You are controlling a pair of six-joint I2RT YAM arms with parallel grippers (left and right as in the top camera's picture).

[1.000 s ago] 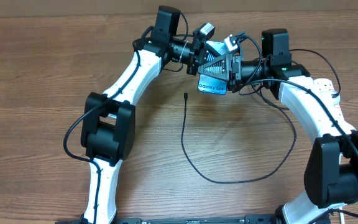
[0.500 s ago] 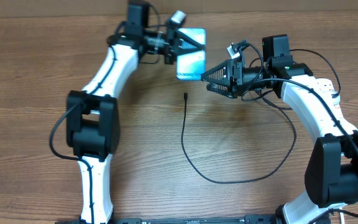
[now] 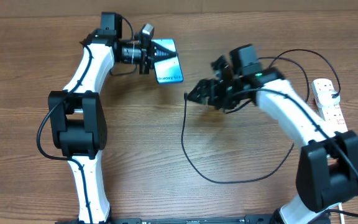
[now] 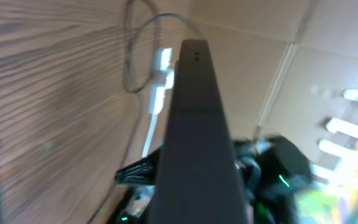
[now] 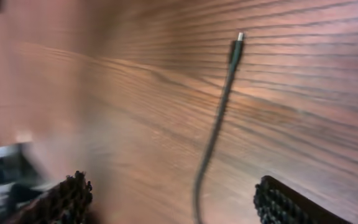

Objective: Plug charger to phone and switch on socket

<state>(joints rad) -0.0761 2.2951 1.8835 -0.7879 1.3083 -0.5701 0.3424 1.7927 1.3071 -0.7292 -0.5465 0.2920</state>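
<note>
Overhead view: both arms reach over the wooden table [image 3: 36, 180] toward the upper middle of the frame.
left gripper [image 3: 157, 55]: clenched on the upper-left end of the phone.
phone [image 3: 170, 68]: upper middle of the frame, blue screen up, its free end pointing to the lower right. The left wrist view shows it edge-on as a dark slab.
right gripper [image 3: 196, 97]: released, with nothing between the jaws. Its fingers [image 5: 67, 199] sit wide apart at the bottom corners of the right wrist view.
charger [image 3: 183, 134]: black cable lying on the wood. Its plug tip is just left of the right gripper and apart from it. The cable runs down the centre, then loops across the lower middle and up to the right.
socket [image 3: 327, 99]: white strip at the right edge, beside the right arm, well apart from the phone.
</note>
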